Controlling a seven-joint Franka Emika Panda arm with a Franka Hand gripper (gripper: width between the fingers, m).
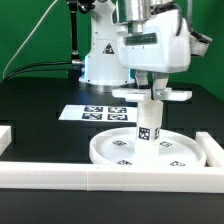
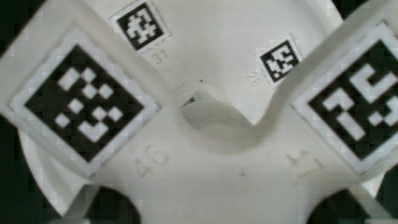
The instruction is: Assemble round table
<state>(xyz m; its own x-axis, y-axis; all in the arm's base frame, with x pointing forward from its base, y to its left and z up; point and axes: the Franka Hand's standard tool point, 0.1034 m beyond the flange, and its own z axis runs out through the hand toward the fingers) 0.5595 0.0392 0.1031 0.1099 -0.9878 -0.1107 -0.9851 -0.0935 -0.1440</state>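
Observation:
The large round rimmed disc (image 1: pixel 108 150) lies flat on the black table. The short cylindrical post (image 1: pixel 148 128) stands upright at its centre and carries black-and-white tags. The four-armed cross piece (image 1: pixel 176 95) sits level on top of the post. My gripper (image 1: pixel 152 90) comes straight down from above and is shut on the middle of the cross piece. The wrist view is filled by the cross piece (image 2: pixel 210 150), its tagged arms spreading from a central hub. My fingertips just show at the bottom corners there.
The marker board (image 1: pixel 92 112) lies behind the disc toward the exterior view's left. White border rails run along the front (image 1: pixel 110 178), the left (image 1: pixel 5 135) and the right (image 1: pixel 214 150). The robot base (image 1: pixel 100 55) stands at the back.

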